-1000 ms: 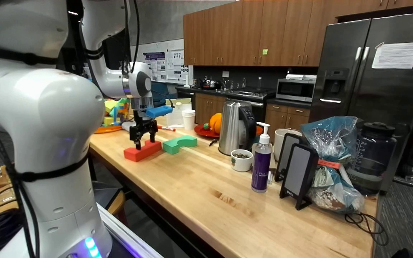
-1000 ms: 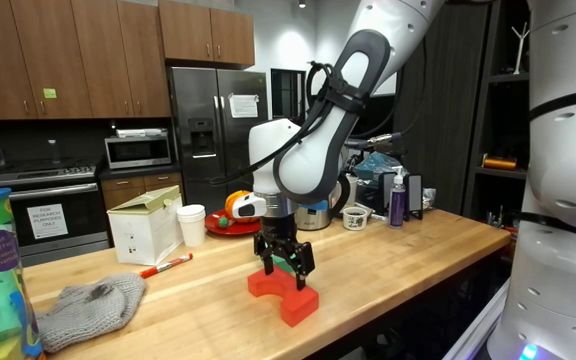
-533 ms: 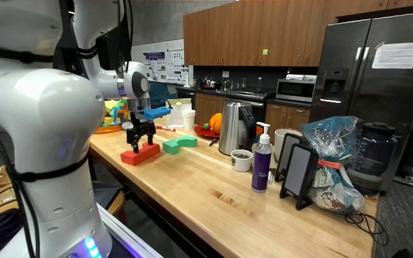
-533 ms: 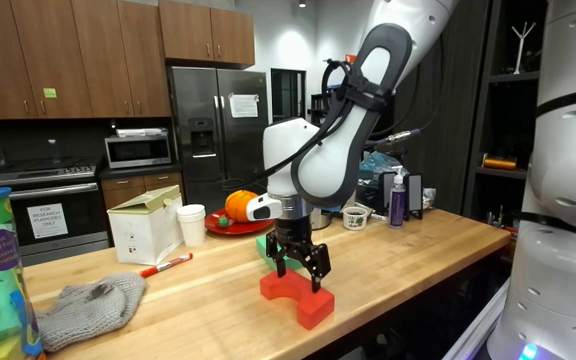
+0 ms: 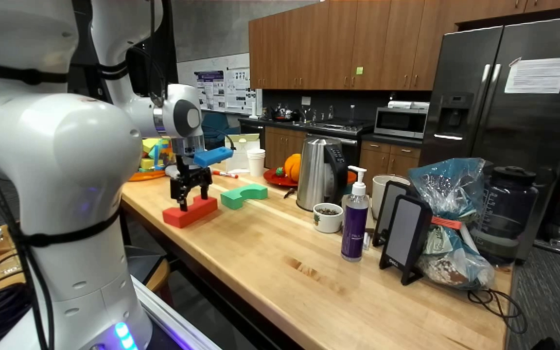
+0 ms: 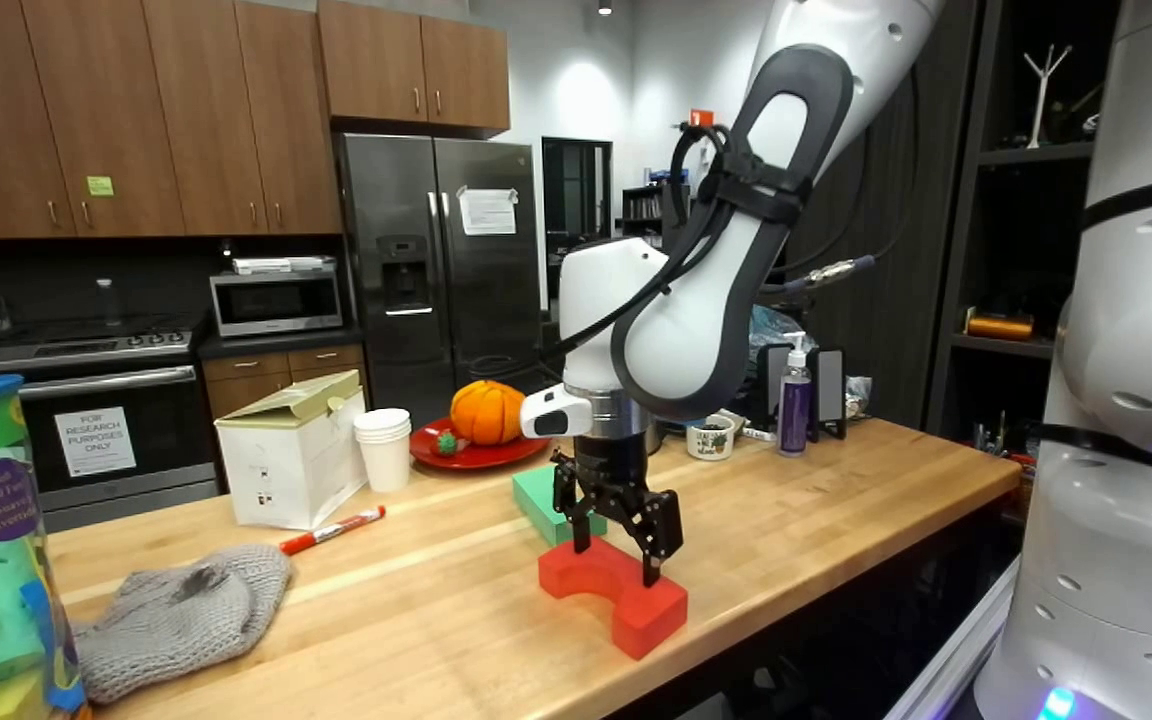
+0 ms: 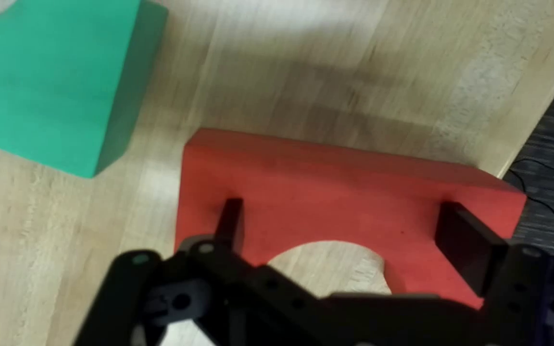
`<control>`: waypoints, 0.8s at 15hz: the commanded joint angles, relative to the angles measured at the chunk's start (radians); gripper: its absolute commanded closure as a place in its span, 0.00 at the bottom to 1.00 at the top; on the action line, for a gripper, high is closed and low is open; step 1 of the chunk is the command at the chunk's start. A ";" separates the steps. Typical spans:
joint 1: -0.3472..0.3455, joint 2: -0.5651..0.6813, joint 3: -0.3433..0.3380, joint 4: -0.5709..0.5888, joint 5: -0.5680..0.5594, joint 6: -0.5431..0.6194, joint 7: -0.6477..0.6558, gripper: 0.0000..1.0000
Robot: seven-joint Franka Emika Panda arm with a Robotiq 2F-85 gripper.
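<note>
Shifted: 1 red block (image 7: 325, 206) | 2 jaws apart, on its top | 1 green block (image 7: 56, 86) near

We identify: black gripper (image 6: 616, 563); plain red block (image 7: 334, 192); plain green block (image 7: 51, 86); orange pumpkin (image 6: 488, 412); red plate (image 6: 496, 457); grey knit fabric (image 6: 186, 620); pale streaked tabletop (image 6: 416, 620)

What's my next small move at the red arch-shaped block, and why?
I'd probably raise the open black two-finger gripper slightly: its fingertips seem to rest on top of the red arch-shaped block, not straddling it, and the block sits near the edge of the wooden tabletop.
</note>
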 commanded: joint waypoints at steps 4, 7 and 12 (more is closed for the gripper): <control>0.017 -0.031 -0.058 -0.115 0.071 0.017 -0.045 0.00; 0.023 -0.056 -0.081 -0.143 0.070 0.025 -0.038 0.00; 0.013 -0.033 -0.113 -0.097 0.045 -0.003 -0.017 0.00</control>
